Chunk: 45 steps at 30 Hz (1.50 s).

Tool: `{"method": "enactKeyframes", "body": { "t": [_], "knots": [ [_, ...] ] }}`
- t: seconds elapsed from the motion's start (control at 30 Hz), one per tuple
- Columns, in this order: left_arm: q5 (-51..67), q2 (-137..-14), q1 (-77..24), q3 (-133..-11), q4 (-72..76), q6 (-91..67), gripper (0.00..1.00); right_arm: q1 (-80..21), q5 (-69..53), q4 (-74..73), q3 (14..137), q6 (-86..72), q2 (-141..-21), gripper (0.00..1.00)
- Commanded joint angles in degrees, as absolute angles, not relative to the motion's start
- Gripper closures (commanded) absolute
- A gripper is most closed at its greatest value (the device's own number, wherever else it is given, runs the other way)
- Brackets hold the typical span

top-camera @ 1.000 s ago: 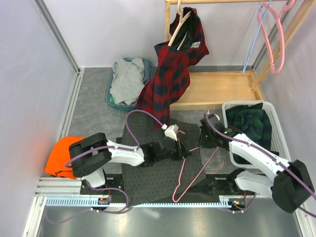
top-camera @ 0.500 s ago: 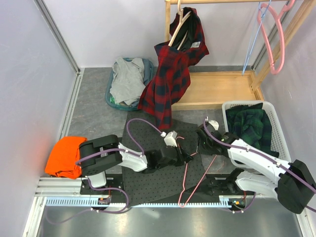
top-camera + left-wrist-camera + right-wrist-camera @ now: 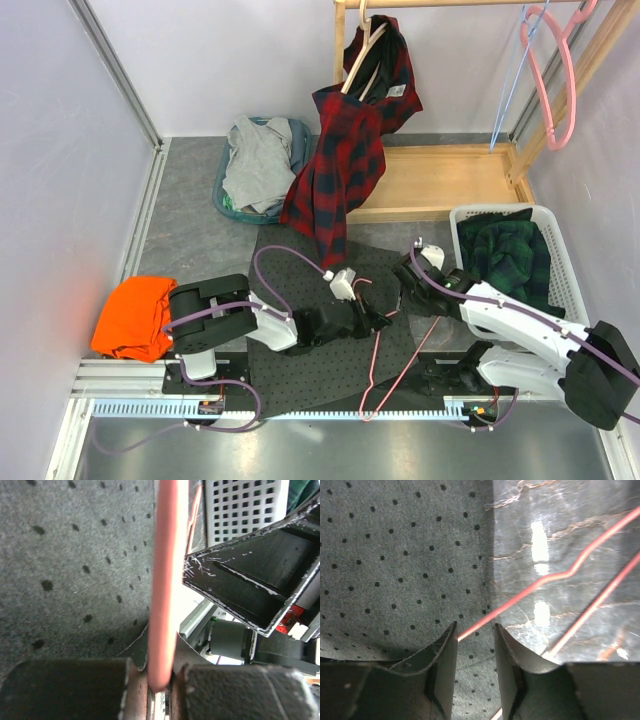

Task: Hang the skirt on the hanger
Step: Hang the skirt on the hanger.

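The skirt [image 3: 300, 365], dark grey with black dots, lies flat on the table between the arms. A thin pink hanger [image 3: 372, 365] lies across its right part. My left gripper [image 3: 380, 318] is shut on the hanger's wire; in the left wrist view the pink wire [image 3: 165, 580] runs up from between the pads [image 3: 160, 685] over the skirt [image 3: 75, 555]. My right gripper [image 3: 408, 288] is open, low over the skirt's right edge [image 3: 395, 545]. In the right wrist view a hanger wire [image 3: 545, 577] passes under the gap between its fingers [image 3: 474, 635], apart from both.
A white basket [image 3: 548, 215] with dark green clothes stands at the right. A wooden rack [image 3: 440, 180] behind holds a red plaid shirt [image 3: 345, 150] and pink hangers [image 3: 552, 70]. A teal basket of grey clothes [image 3: 258, 160] sits back left; an orange cloth [image 3: 130, 315] lies at the left.
My left arm has moved right and nearer with the hanger held, so the hanger's lower end has slid right on the skirt. My right gripper has shifted slightly.
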State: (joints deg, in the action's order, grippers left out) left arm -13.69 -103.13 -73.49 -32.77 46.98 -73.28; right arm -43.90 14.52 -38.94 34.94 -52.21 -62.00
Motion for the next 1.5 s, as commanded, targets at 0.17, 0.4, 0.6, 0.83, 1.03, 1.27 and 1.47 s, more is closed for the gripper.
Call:
{"method": "enactKeyframes", "body": {
  "t": [0.17,0.4,0.6,0.83,1.03,1.27,1.47],
  "knots": [
    [-26.2,-102.0,-72.5,-32.3,36.4,-72.1,0.98,-44.8,15.7,-48.3,38.8,-50.8,-68.2,0.55],
    [-24.6,-102.5,-71.7,-31.9,37.8,-71.7,0.98,-44.9,13.1,-43.0,38.0,-51.3,-68.9,0.59],
    [-22.6,-103.8,-71.6,-31.2,40.6,-71.7,0.98,-45.0,9.9,-36.0,36.4,-51.6,-71.7,0.56],
    [-16.3,-107.5,-71.5,-31.4,47.9,-70.6,0.98,-45.1,11.2,-36.3,35.2,-52.1,-77.4,0.41],
    [-15.8,-107.3,-70.5,-30.4,48.4,-70.9,0.98,-45.7,10.1,-34.4,34.5,-52.2,-77.5,0.63],
    [-17.0,-106.2,-70.2,-30.2,46.1,-70.9,0.98,-46.8,10.5,-37.2,37.1,-52.6,-74.3,1.0],
    [-18.1,-104.9,-70.2,-31.1,42.5,-68.9,0.98,-46.8,11.1,-41.2,43.5,-51.7,-71.3,1.0]
  ]
}}
